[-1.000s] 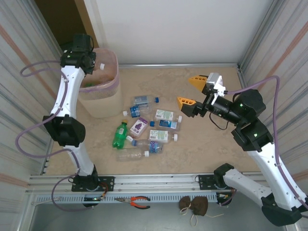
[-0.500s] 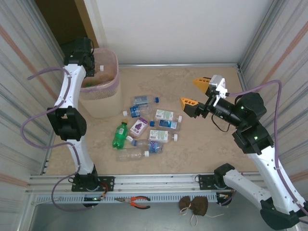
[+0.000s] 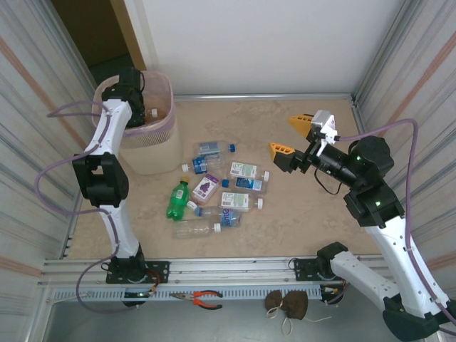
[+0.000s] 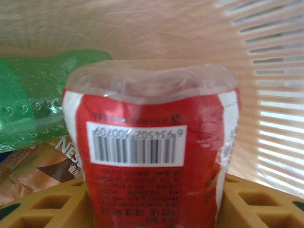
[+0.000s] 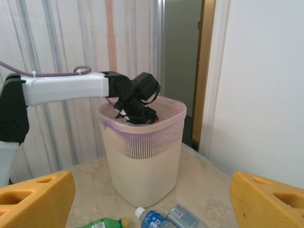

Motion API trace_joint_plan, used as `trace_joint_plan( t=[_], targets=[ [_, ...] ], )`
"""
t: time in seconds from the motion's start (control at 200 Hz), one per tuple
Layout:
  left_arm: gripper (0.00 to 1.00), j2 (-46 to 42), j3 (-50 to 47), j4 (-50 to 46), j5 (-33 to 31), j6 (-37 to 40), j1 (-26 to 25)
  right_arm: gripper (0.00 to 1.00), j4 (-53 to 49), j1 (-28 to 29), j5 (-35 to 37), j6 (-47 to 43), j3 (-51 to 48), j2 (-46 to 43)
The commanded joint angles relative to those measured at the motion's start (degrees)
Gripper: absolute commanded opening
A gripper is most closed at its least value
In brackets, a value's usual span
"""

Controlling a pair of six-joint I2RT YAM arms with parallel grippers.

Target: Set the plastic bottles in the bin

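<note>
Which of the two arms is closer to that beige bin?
Left. The left gripper reaches into the bin's mouth with a red-labelled bottle between its fingers; the right gripper hangs open far off across the table.

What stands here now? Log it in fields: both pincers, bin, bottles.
left pincer: inside the bin, red-label bottle between its fingers; grip or release unclear
right pincer: open, empty, raised over the table
bin: upright, pink liner over rim; green bottle lying inside
bottles on table: cluster lying flat between the arms
</note>
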Motion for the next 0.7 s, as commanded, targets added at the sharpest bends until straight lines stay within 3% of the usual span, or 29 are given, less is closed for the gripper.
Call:
trace_joint_plan(
  t=[0.0, 0.245, 0.696],
  targets=[
    [0.62, -0.11, -1.0, -2.11, 1.02, -2.83, 0.86, 0.84, 0.65, -0.42, -1.17, 1.56, 0.78, -0.8],
    [0.78, -2.47, 2.25, -2.84, 2.22, 0.04, 0.62, 0.84, 0.25, -0.43, -0.75, 2.1, 0.9, -1.88],
    [0.77, -10.88, 4.47, 0.44, 2.1, 8.68, -1.2, 0.84, 0.08, -0.43, -0.74, 2.58, 1.35, -1.83]
  ],
)
